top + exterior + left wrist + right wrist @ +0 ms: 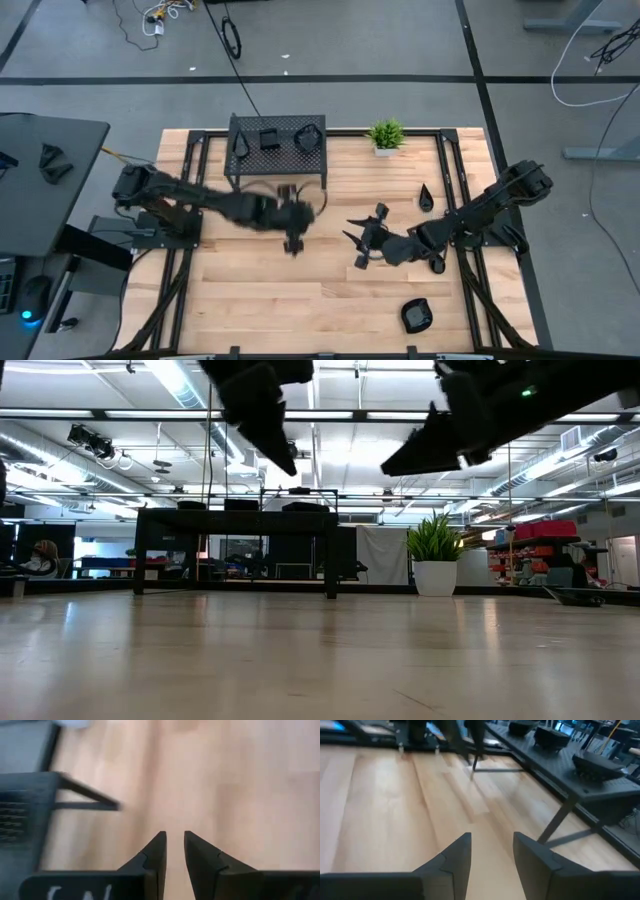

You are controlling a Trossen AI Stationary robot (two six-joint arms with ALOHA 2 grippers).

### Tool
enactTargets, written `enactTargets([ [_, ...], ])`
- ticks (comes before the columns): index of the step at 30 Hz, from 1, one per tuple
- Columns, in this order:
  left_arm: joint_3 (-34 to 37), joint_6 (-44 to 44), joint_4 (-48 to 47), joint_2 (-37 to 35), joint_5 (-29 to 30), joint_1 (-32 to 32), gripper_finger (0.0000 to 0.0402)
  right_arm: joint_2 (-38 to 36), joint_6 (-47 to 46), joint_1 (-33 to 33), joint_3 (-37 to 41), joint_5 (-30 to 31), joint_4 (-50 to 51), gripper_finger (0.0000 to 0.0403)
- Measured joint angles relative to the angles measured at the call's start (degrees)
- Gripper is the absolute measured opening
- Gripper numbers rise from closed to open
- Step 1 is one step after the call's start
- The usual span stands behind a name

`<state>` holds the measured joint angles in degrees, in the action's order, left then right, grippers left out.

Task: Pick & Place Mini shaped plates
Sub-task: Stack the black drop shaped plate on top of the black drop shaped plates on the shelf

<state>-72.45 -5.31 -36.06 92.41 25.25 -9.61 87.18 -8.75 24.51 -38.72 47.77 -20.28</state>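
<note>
Three mini shaped plates (270, 138) rest on top of the black perforated rack (277, 160) at the table's far side; the right wrist view shows them too (592, 765). A teardrop plate (425, 196) lies on the wood right of centre. A rounded-square plate (417, 316) lies near the front edge. My left gripper (293, 243) hovers over bare wood just in front of the rack, its fingers a narrow gap apart (175, 842) with nothing between them. My right gripper (357, 245) is open over the table's middle and holds nothing (492, 845).
A small green potted plant (386, 133) stands at the far edge, right of the rack. Black frame rails (447, 170) run along both sides of the table. Bare wood lies between the two grippers and toward the front edge.
</note>
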Motion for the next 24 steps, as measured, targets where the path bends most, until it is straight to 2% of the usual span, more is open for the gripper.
enactTargets([
  [4, 9.9, -2.7, 14.5, -0.3, 0.0, -6.2, 0.0071, -2.2, -4.2, 3.9, 0.0, 0.6, 3.9, 0.0148],
  [6, 14.8, -3.4, 23.4, 0.1, 0.0, -8.7, 0.0071, -4.0, -7.5, 5.7, 0.0, -1.0, 6.4, 0.0148],
  [7, 17.3, -3.6, 28.5, 0.3, 0.0, -9.6, 0.0071, -5.3, -8.8, 6.4, 0.0, -3.6, 7.7, 0.0148],
  [9, 21.9, -4.0, 36.7, 0.3, 1.0, -11.3, 0.0071, -8.2, -10.9, 7.0, -0.5, -13.0, 11.7, 0.0148],
  [12, 27.2, -4.7, 48.1, 0.3, 2.1, -12.3, 0.0071, -11.6, -18.6, 7.1, -3.9, -27.2, 23.3, 0.0148],
  [14, 29.6, -4.7, 51.8, 0.3, 2.4, -12.3, 0.0071, -13.4, -25.6, 7.1, -7.6, -32.1, 33.4, 0.0148],
  [19, 31.6, -6.9, 54.4, 0.3, 3.3, -11.3, 0.0071, -13.1, -40.4, 7.4, -16.8, -37.6, 60.3, 0.0148],
  [24, 31.6, -7.5, 55.4, 0.3, 3.6, -10.8, 0.0071, -13.0, -59.8, 7.3, -18.4, -41.1, 80.6, 0.0148],
])
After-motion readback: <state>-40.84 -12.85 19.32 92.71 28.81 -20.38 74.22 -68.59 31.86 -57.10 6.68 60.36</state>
